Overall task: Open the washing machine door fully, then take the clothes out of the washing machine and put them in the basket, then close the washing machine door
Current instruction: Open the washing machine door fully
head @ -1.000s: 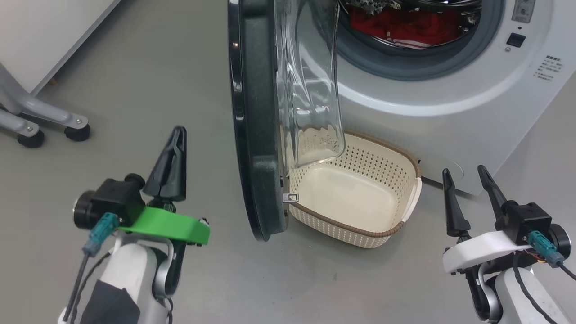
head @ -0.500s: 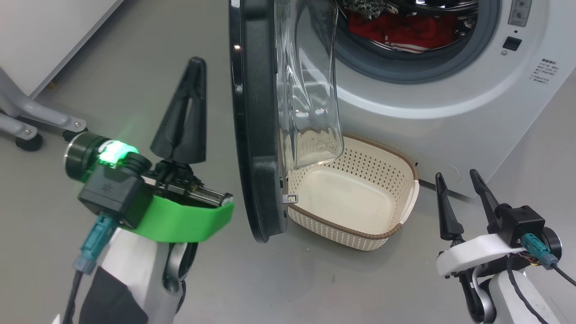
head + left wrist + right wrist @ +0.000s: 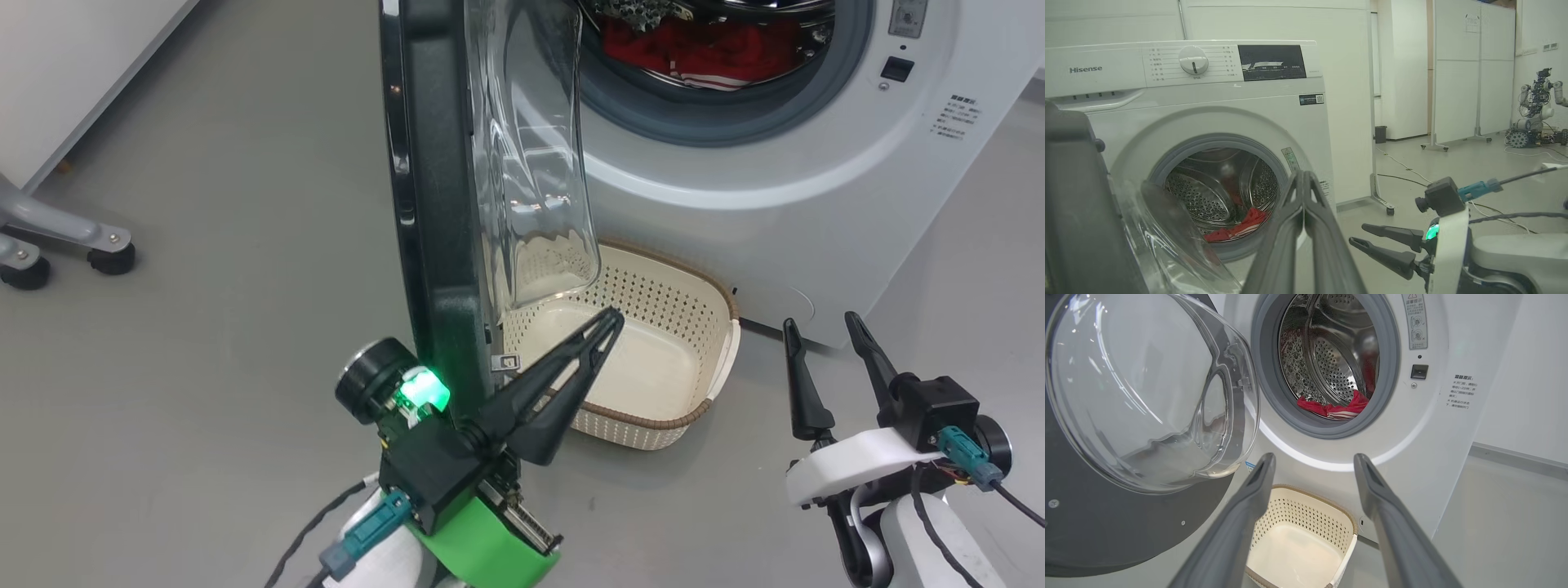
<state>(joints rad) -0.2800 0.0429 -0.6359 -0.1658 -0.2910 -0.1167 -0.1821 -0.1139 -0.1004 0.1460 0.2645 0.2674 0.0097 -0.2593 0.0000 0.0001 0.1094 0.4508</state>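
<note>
Door (image 3: 433, 204) stands edge-on, roughly square to the washer (image 3: 775, 180) front; judged not yet fully open. Basket (image 3: 661, 286) is empty, on the floor (image 3: 204, 245) against the washer front, below the porthole and just beside the door's lower edge. Left hand (image 3: 608, 322) is pinched shut, holding nothing, tips on the glass side of the door over the basket's middle in the head view; contact with the door cannot be told. Right hand (image 3: 820, 322) is spread wide, empty, right of the basket. Door: stiff, hinged, glossy ring likely slippery; push the inner rim, not the glass bowl (image 3: 531, 163). Clothes (image 3: 702, 49) lie at the drum (image 3: 1331, 355) bottom: soft, light, limp. Pinch a top fold; may drag on the grey gasket (image 3: 735, 114).
</note>
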